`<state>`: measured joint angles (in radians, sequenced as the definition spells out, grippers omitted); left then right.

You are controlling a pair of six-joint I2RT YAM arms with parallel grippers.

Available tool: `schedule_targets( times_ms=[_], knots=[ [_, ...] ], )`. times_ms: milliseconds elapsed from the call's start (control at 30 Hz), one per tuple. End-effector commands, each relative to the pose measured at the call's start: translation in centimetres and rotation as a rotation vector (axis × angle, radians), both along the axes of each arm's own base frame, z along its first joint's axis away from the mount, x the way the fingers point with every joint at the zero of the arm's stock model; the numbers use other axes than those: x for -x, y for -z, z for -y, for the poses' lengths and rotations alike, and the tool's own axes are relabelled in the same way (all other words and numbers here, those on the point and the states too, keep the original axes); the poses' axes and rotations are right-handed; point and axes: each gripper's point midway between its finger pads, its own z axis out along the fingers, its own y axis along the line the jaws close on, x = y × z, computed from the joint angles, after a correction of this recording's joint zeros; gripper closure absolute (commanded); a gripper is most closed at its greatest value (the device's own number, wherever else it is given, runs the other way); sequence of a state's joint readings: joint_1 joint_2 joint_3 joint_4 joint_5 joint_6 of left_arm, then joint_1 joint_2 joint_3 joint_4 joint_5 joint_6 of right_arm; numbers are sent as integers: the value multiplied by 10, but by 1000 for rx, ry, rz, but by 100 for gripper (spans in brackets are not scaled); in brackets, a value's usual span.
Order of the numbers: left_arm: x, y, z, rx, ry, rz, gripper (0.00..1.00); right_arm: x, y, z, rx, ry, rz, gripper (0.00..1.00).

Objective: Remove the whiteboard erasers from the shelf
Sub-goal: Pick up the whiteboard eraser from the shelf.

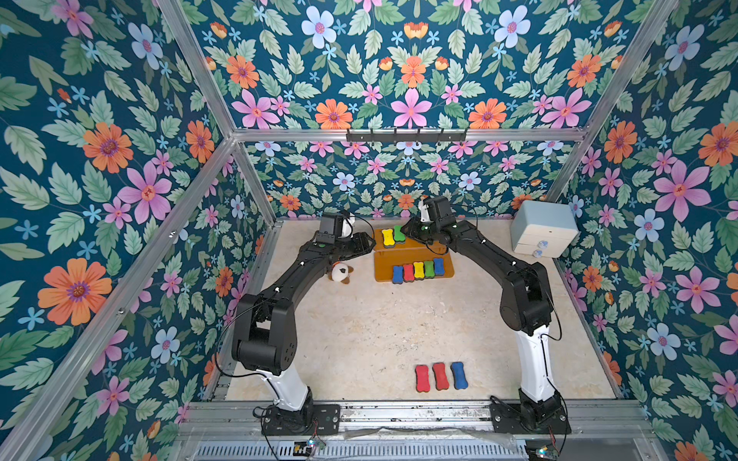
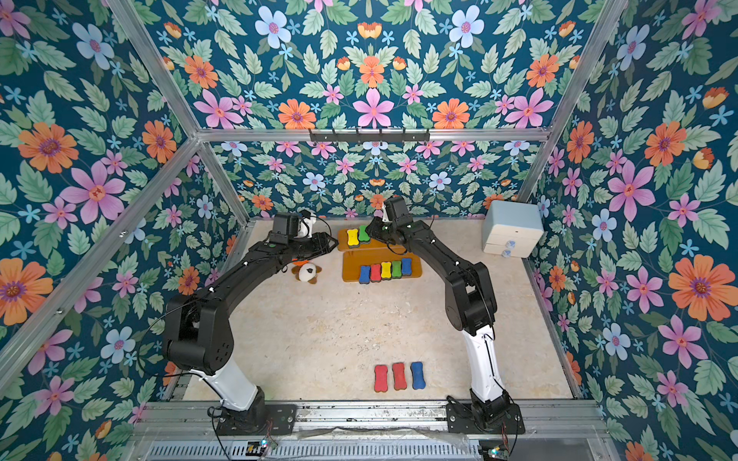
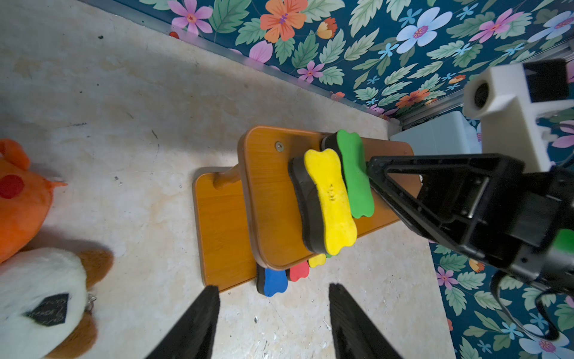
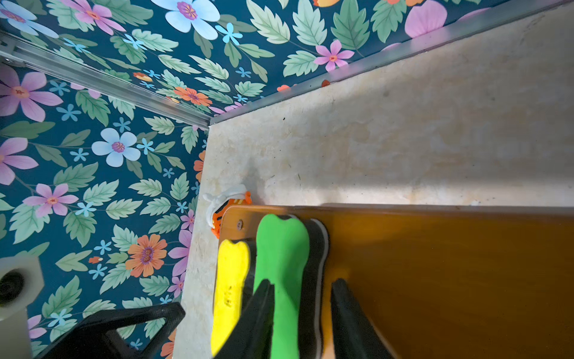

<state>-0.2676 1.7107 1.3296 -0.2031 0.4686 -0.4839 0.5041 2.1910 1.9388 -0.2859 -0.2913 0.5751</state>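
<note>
Right tool [image 4: 302, 281] straddles the green eraser [image 4: 281, 248] on the shelf [image 4: 435, 264] top board, jaws narrow, not yet pinching; next should be closing and lifting. Left tool [image 3: 275, 286] hovers wide, empty.

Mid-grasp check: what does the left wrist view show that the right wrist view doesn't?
Only left wrist: the brown-white plush and a blue eraser on the lower board of the shelf. Only right wrist: the right hand with a finger on each side of the green eraser. Both: the green and the yellow eraser side by side on the shelf's top board.
</note>
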Motion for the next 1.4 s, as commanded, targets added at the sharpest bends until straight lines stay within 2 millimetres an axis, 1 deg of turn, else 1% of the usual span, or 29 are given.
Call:
schedule_targets(
  times_ms=[0, 200, 367, 467, 600, 733, 833, 933, 1000, 1033, 1133, 1200, 1233, 1267, 1367],
  knots=[
    [1, 1, -2, -9, 9, 4, 38, 0, 2, -3, -2, -19, -3, 67],
    [2, 0, -3, -5, 14, 6, 39, 1, 6, -3, -4, -15, -12, 75],
    [4, -2, -3, -1, 18, 7, 39, 3, 8, -2, -8, -10, -18, 85],
    [7, -3, -3, 2, 23, 7, 39, 4, 5, 1, -14, 3, -10, 92],
    [10, -4, -5, -7, 19, 5, 41, 7, 4, 4, -15, 15, -3, 95],
    [16, -10, -9, -14, 9, 17, 41, 11, -3, 6, -22, 28, 7, 97],
    [21, -11, -11, -18, 1, 19, 41, 17, -15, 10, -25, 51, 30, 100],
    [29, -12, -14, -18, -4, 22, 41, 28, -25, 14, -28, 79, 46, 100],
    [35, -13, -16, -18, -6, 24, 41, 40, -33, 17, -33, 99, 61, 100],
    [37, -14, -17, -16, -6, 25, 42, 48, -34, 18, -33, 106, 62, 100],
    [49, -14, -18, -4, -3, 27, 42, 80, -37, 22, -39, 136, 65, 100],
    [59, -13, -19, 10, 0, 25, 41, 109, -35, 25, -45, 155, 55, 100],
    [63, -13, -20, 14, 0, 28, 41, 123, -29, 25, -41, 160, 42, 100],
    [68, -14, -21, 16, 1, 31, 42, 142, -35, 28, -49, 165, 44, 100],
    [82, -12, -25, 20, -4, 41, 41, 197, -18, 27, -22, 166, -5, 100]
  ],
)
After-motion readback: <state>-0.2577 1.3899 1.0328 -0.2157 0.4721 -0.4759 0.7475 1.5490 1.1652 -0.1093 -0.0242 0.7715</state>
